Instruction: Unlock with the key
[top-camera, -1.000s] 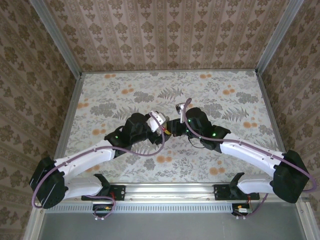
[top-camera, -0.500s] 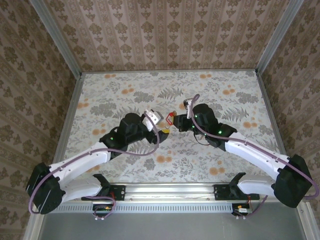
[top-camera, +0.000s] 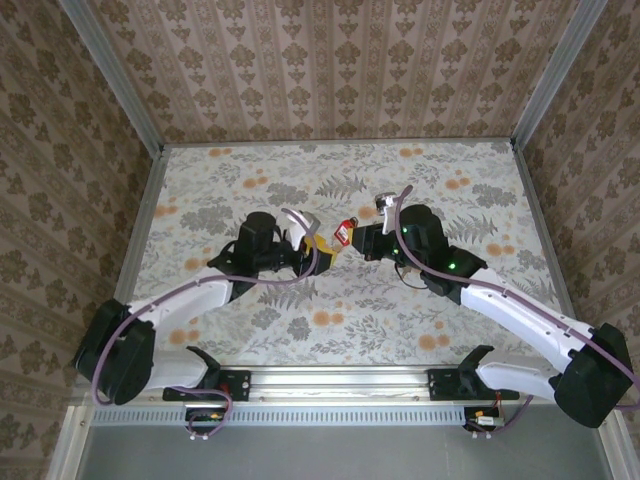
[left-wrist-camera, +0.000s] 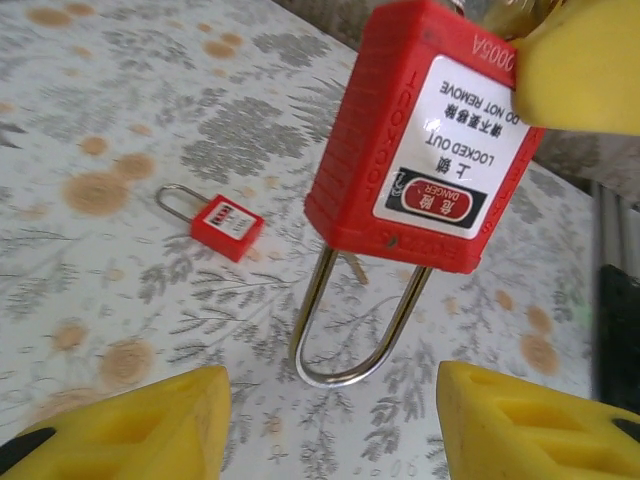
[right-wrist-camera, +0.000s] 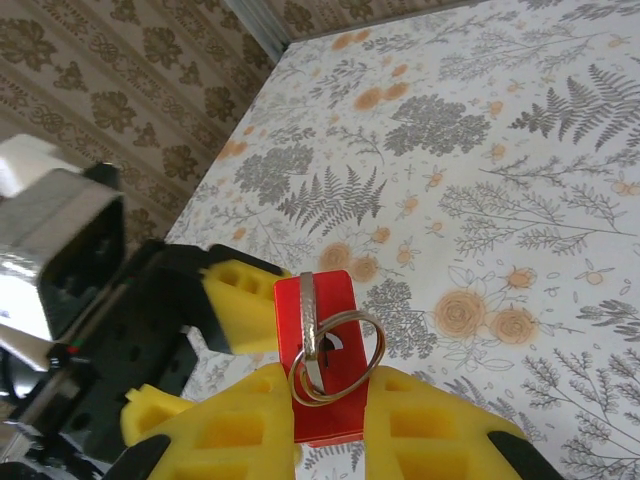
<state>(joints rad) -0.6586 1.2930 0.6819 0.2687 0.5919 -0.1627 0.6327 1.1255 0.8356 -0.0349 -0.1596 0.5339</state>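
A red padlock (right-wrist-camera: 325, 340) hangs off the table, pinched at its sides by my right gripper (right-wrist-camera: 335, 425). Its underside faces the right wrist camera. A silver key (right-wrist-camera: 309, 310) on a wire ring (right-wrist-camera: 345, 365) stands in the keyhole. In the left wrist view the padlock (left-wrist-camera: 420, 150) shows its white danger label, with the steel shackle (left-wrist-camera: 355, 330) pointing down towards my left gripper (left-wrist-camera: 330, 420). The left jaws are open and nothing is between them. From above, the padlock (top-camera: 343, 233) sits between the left gripper (top-camera: 318, 247) and the right gripper (top-camera: 353, 238).
A second, smaller red padlock (left-wrist-camera: 226, 223) lies flat on the floral tablecloth (left-wrist-camera: 120, 120) beyond the left gripper. Patterned walls (top-camera: 330, 60) close in the table at the back and sides. One left finger (right-wrist-camera: 240, 300) sits just beside the held padlock.
The right gripper has carried the padlock up and to the right. The left gripper has stayed about where it was, and its jaws have narrowed.
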